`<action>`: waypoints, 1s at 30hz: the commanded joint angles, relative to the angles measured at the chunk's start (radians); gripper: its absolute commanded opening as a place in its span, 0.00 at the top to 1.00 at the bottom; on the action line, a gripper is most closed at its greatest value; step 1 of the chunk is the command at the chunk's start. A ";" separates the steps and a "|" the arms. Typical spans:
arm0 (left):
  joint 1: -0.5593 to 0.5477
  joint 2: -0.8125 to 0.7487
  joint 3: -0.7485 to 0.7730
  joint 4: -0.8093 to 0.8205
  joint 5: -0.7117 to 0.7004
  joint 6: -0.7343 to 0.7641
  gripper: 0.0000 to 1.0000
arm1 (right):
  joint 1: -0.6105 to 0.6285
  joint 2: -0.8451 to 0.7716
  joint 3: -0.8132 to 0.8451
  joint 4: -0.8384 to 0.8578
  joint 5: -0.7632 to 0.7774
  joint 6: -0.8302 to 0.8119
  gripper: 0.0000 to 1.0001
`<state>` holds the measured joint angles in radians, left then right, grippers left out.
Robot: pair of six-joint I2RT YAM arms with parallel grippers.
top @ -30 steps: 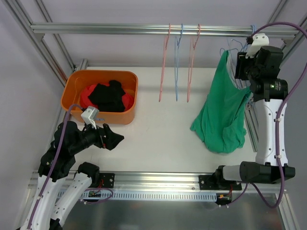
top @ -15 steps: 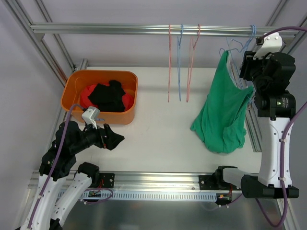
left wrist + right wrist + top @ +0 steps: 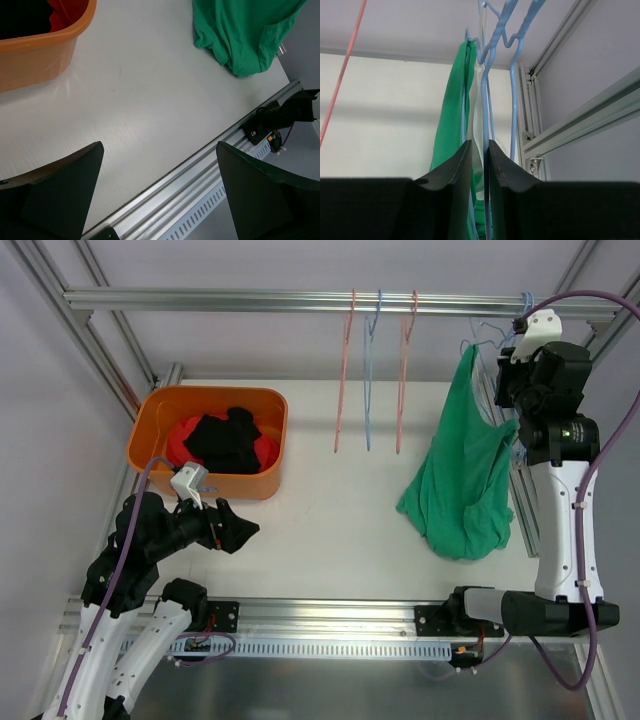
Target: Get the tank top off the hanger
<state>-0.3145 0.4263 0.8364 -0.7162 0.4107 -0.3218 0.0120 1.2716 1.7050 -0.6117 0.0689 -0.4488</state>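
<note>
The green tank top (image 3: 460, 470) hangs from a blue wire hanger (image 3: 487, 340) on the rail at the far right, its hem bunched on the table. My right gripper (image 3: 512, 370) is up at the strap, right of the garment. In the right wrist view its jaws (image 3: 480, 146) stand nearly together on the blue hanger (image 3: 486, 100) wire, with the green tank top (image 3: 451, 110) strap just left of it. My left gripper (image 3: 235, 527) stands wide open (image 3: 160, 150) over the near table edge, holding nothing. The tank top (image 3: 245, 30) shows far off in the left wrist view.
An orange bin (image 3: 150, 425) with red and black clothes sits at the back left, also the bin (image 3: 45, 50) in the left wrist view. Three bare hangers (image 3: 368, 370), pink and blue, dangle from the top rail (image 3: 250, 300). Frame posts (image 3: 525, 510) run along the right side.
The right wrist swung a little right and came back, and its jaws narrowed onto the hanger wire. The bare hangers swayed. The left arm stayed still.
</note>
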 commanded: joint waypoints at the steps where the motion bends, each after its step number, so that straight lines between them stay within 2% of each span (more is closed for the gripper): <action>1: -0.003 0.005 -0.007 0.031 0.017 0.009 0.01 | 0.006 -0.014 0.018 0.024 -0.053 0.028 0.78; 6: -0.003 0.008 -0.010 0.032 0.017 0.009 0.01 | 0.008 -0.009 0.005 0.035 -0.057 0.056 0.85; 8: -0.003 0.002 -0.010 0.031 0.016 0.009 0.01 | 0.006 0.008 -0.004 0.038 -0.058 0.067 1.00; 11: -0.003 -0.009 -0.011 0.034 0.016 0.007 0.01 | 0.008 0.025 -0.016 0.047 -0.058 0.096 1.00; 13: -0.003 -0.014 -0.011 0.034 0.014 0.007 0.01 | 0.006 0.006 -0.022 0.072 -0.128 0.125 1.00; 16: -0.001 -0.012 -0.011 0.034 0.016 0.007 0.01 | 0.006 -0.070 -0.077 0.193 -0.167 0.205 1.00; 19: -0.003 -0.017 -0.011 0.034 0.016 0.007 0.01 | 0.008 -0.155 -0.212 0.425 -0.217 0.268 1.00; 20: -0.003 -0.023 -0.014 0.035 0.016 0.004 0.01 | 0.005 -0.223 -0.304 0.602 -0.219 0.307 1.00; 21: -0.003 -0.023 -0.014 0.035 0.016 0.004 0.01 | 0.005 -0.224 -0.304 0.604 -0.219 0.308 1.00; 22: -0.003 -0.026 -0.016 0.037 0.017 0.003 0.01 | 0.006 -0.242 -0.318 0.677 -0.218 0.315 1.00; 30: -0.003 -0.046 -0.020 0.040 0.027 0.000 0.01 | 0.006 -0.207 -0.309 0.751 -0.270 0.269 1.00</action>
<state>-0.3145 0.3958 0.8219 -0.7143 0.4114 -0.3225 0.0120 1.0611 1.3758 -0.0471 -0.1574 -0.1837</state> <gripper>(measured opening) 0.986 0.034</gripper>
